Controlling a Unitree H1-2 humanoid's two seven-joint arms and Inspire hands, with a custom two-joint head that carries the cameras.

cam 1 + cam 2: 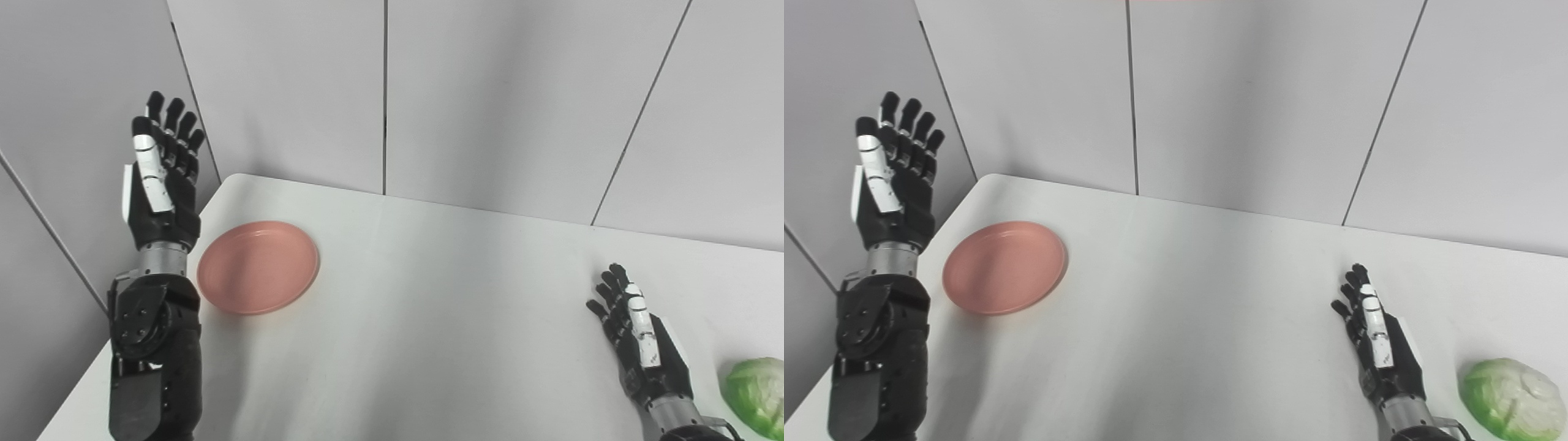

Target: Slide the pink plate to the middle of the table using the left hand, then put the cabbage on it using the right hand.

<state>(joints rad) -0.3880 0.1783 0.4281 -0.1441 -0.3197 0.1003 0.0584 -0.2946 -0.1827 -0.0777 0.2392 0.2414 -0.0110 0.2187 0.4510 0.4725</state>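
Note:
A round pink plate (258, 267) lies flat on the white table (429, 294), near its left edge. My left hand (160, 177) is raised upright just left of the plate, above the table's left edge, open with fingers pointing up and nothing in it. A green cabbage (1508, 397) rests at the table's near right. My right hand (1377, 343) hovers low over the table just left of the cabbage, open and apart from it.
Grey wall panels (490, 92) close in the table at the back and on the left. The left wall stands close behind my raised left hand. White tabletop stretches between the plate and my right hand.

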